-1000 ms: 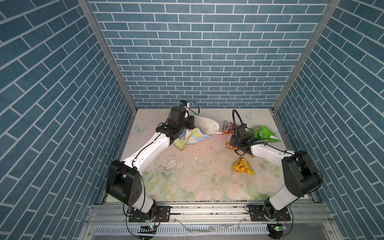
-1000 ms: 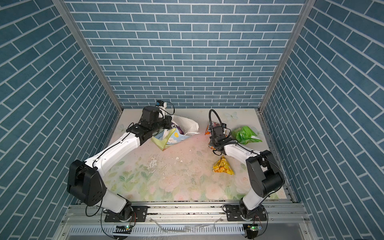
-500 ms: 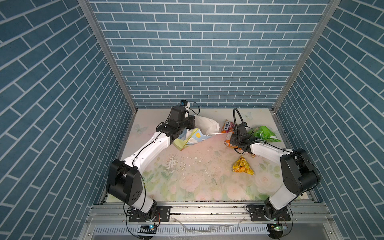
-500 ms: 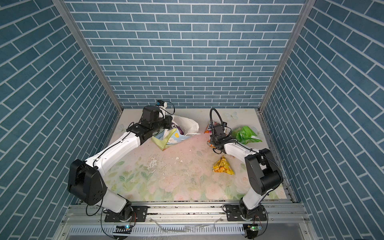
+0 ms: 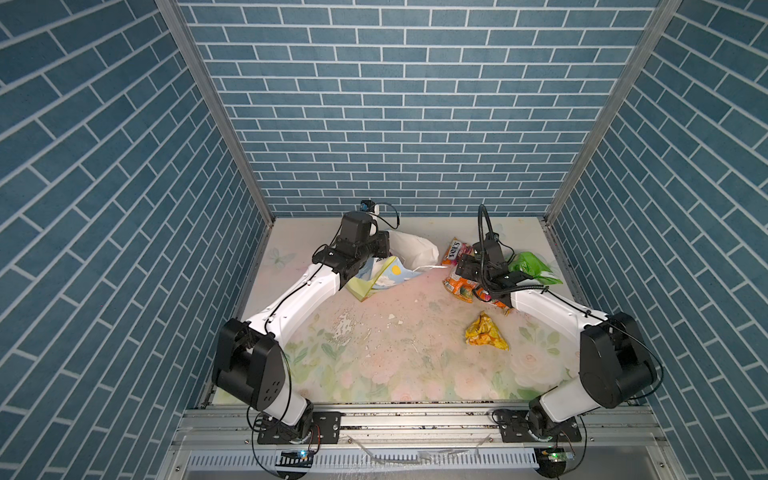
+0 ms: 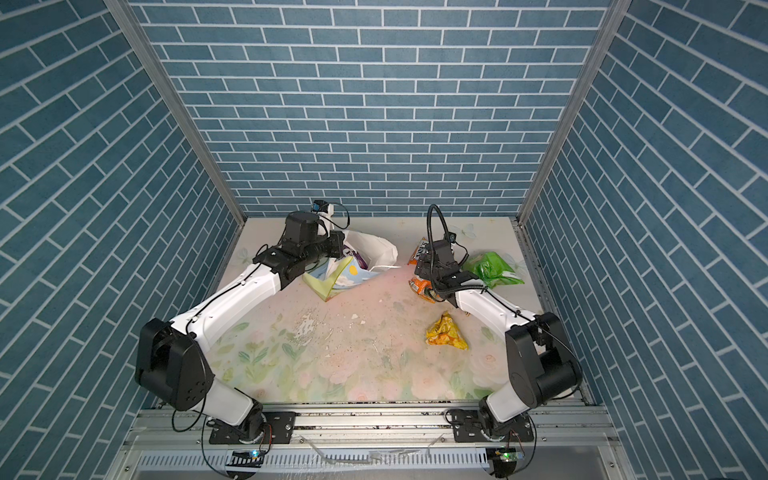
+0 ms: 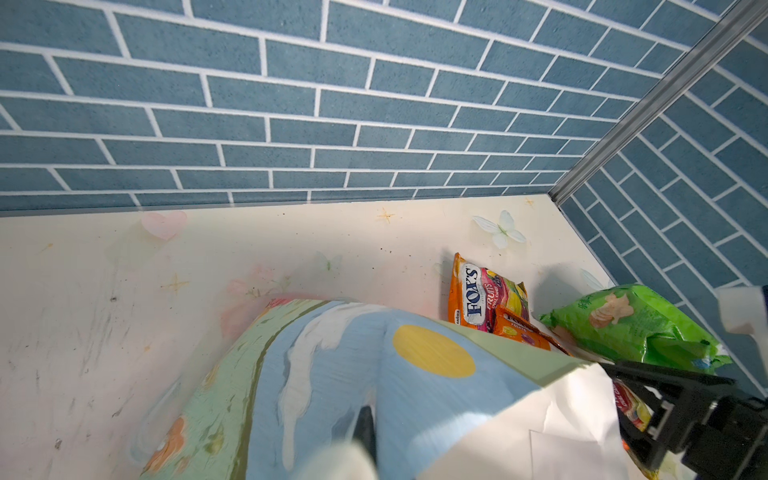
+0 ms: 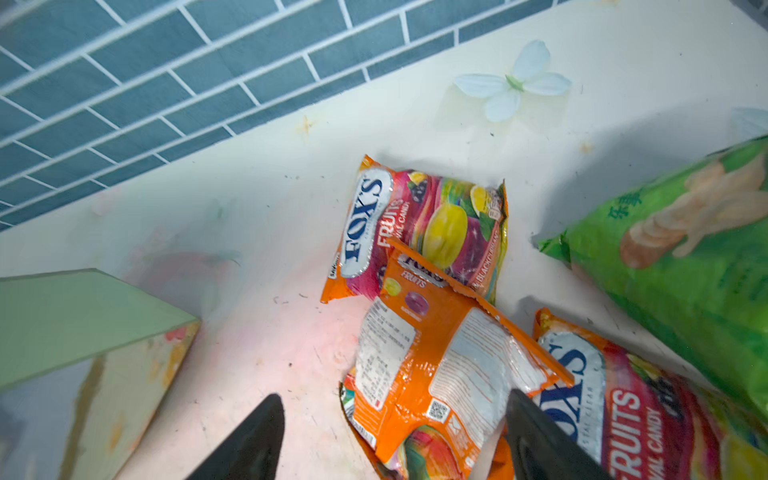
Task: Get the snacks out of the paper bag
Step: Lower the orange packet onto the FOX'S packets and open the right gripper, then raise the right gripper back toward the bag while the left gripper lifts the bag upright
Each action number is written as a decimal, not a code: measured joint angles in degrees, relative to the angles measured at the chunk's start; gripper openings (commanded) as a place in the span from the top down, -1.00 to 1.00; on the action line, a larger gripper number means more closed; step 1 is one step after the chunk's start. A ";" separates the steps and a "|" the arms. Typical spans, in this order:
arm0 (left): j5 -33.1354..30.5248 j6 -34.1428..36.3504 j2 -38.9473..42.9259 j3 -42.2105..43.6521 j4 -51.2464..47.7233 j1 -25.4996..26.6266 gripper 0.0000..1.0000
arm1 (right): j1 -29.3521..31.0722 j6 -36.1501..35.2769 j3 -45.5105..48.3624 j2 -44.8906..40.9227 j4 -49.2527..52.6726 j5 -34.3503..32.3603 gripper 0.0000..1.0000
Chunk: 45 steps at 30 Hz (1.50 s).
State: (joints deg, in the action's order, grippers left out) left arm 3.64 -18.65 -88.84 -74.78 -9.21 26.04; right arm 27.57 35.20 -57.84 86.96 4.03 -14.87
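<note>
**Bag held on its side while a packet is let go**

The paper bag (image 5: 384, 274) lies tipped on its side at the back of the table (image 5: 395, 353), left of centre. In both top views its long axis runs on a slant. The pale green bottom corner points toward the table's left and front, and the white-lined mouth is turned toward the back and the right arm's side. A purple scrap (image 6: 358, 258) is seen inside the mouth, so at least one snack is judged to be left in there.

The bag's upper wall appears to be pinched by the left gripper (image 5: 384, 248), whose jaws are closed tight.

Near the mouth a fruit-candy packet (image 8: 419, 232) lies face up, and an orange packet (image 8: 436, 365) lies back-up partly over it. A third candy packet (image 8: 623, 411) and a green packet (image 8: 685, 257) are beside them. A yellow packet (image 5: 484, 332) lies apart, nearer the front.

The right gripper (image 8: 395, 415) is spread wide over the orange packet with nothing clamped. Whether a finger touches it cannot be told.

The step is judged to be the letting-go. It is best finished by a straight lift before any sideways move, so that the crinkly film is not dragged. The left pinch should be held so that the mouth is kept open, and the next reach is best made along the bag's long axis.
</note>
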 measured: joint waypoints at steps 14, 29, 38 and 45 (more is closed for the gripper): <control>-2.40 0.72 -0.26 -1.22 -1.88 0.00 1.00 | 5.99 -7.48 -3.74 -4.20 -2.14 5.86 -0.62; -4.20 2.51 -3.82 -8.66 -8.26 -1.57 1.00 | 13.60 -14.86 -10.78 -4.85 -1.49 9.62 -0.61; -5.66 4.17 -5.57 -14.58 -14.45 -5.14 1.00 | 13.62 -17.29 -10.80 -5.25 -1.57 9.49 -0.61; -7.78 6.10 -5.73 -16.74 -17.55 -9.90 1.00 | 13.62 -17.51 -11.47 -5.16 -1.97 10.43 -0.69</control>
State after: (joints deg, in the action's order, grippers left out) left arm -4.14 -12.56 -94.56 -91.53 -26.76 16.14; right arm 41.19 17.69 -69.32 81.80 2.07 -4.45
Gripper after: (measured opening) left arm 0.049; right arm 0.832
